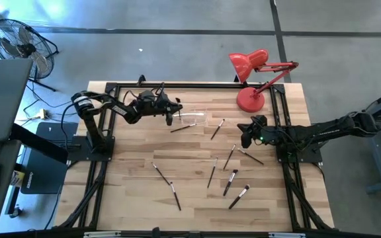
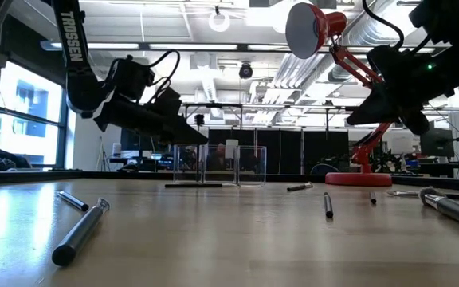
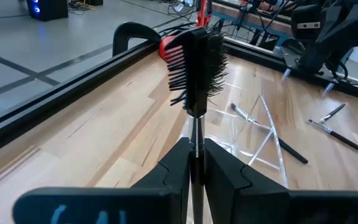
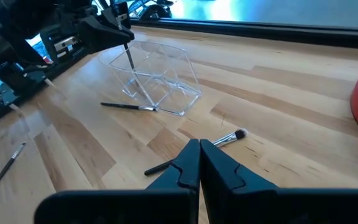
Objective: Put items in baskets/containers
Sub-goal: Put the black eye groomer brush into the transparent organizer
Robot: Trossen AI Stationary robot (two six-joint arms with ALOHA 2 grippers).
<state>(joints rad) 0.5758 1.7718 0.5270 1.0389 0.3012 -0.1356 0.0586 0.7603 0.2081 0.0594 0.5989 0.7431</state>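
While the left end effector (image 3: 196, 163) hangs over the far left-centre of the worktop (image 1: 131, 192), its fingers are clamped on the handle of a spoolie-type makeup brush (image 3: 196, 65), held upright with the bristles away from the wrist. This pose appears chosen so the brush can go lengthwise into the clear plastic holder (image 4: 156, 84), which stands directly ahead of it on the far side of the worktop. One brush (image 4: 128, 106) lies just beside the holder's near wall, and the right wrist view suggests a brush tip poised at the holder's upper edge. The remaining brushes (image 1: 227, 182) are scattered across the centre and near right. The right end effector (image 4: 199, 163), fingers closed on nothing, waits above the right side near the red desk lamp (image 1: 251, 78), clear of the left arm's approach.
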